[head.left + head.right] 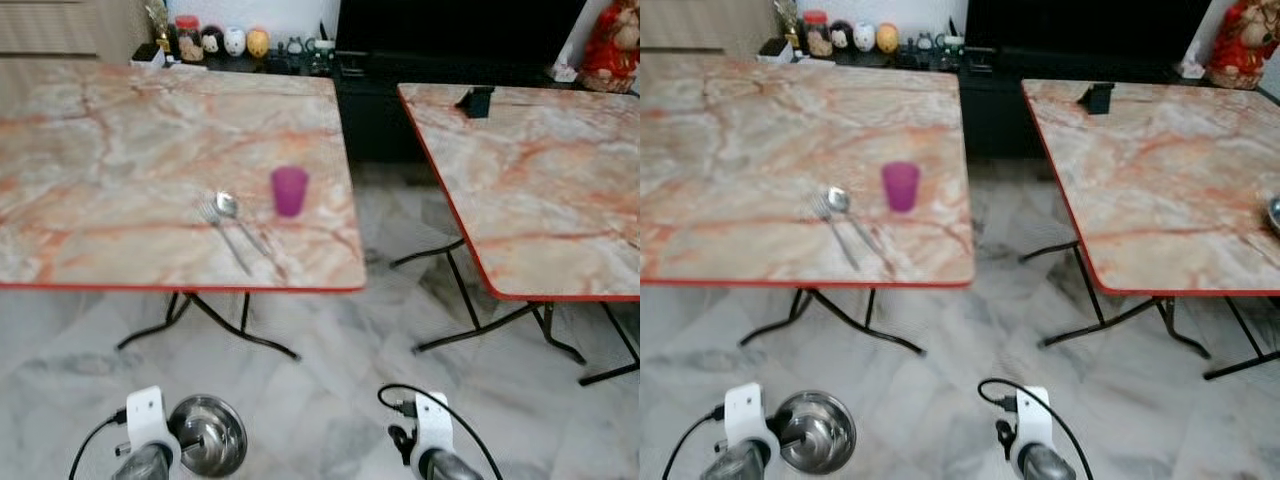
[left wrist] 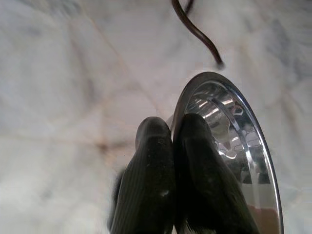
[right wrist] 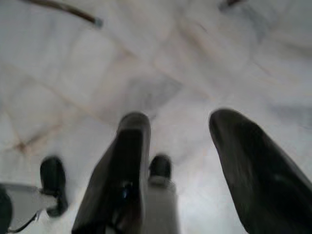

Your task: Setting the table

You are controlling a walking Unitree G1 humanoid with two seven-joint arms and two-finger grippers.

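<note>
A purple cup [image 1: 289,190] stands on the left marble table [image 1: 120,150], with a spoon [image 1: 232,212] and a fork [image 1: 218,228] lying just to its left. My left gripper [image 2: 170,134] is shut on the rim of a steel bowl [image 2: 234,146], held low over the floor; the bowl [image 1: 208,436] shows beside my left wrist. My right gripper [image 3: 178,129] hangs open above the floor tiles with nothing between its fingers. Another steel bowl's edge [image 1: 1274,213] peeks in on the right table.
A second marble table [image 1: 540,170] stands to the right, with a gap of tiled floor [image 1: 390,250] between them. Folding black legs [image 1: 240,335] sit under both. Jars and figurines [image 1: 220,42] line a dark cabinet behind. A small black object [image 1: 478,101] rests on the right table.
</note>
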